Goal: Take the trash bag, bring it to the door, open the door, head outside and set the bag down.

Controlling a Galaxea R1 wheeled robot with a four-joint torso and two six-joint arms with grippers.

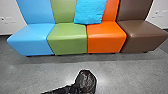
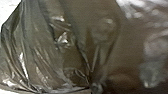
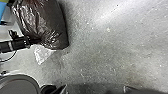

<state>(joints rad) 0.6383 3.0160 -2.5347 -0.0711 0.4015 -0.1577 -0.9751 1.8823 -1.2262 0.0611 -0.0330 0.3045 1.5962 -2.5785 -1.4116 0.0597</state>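
Low in the head view, the left arm's dark gripper (image 1: 70,89) comes in from the left and meets the shiny black trash bag (image 1: 86,81). Seen from the right wrist, that left gripper (image 3: 37,40) is shut on the gathered plastic of the dark bag (image 3: 53,22), and a pale, see-through piece of plastic (image 3: 42,54) sticks out beside it. Close up in the left wrist view, the bag (image 2: 37,50) shows folds drawn together at a bunched point. My right wrist camera looks at the bag from a short distance; its gripper's state cannot be made out.
A row of joined seats stands ahead against a white wall: blue (image 1: 33,38), green (image 1: 67,40), orange (image 1: 106,38) and brown (image 1: 142,32). A bright blue cushion (image 1: 90,11) leans on the backrests. Grey floor (image 1: 120,72) lies between the seats and me.
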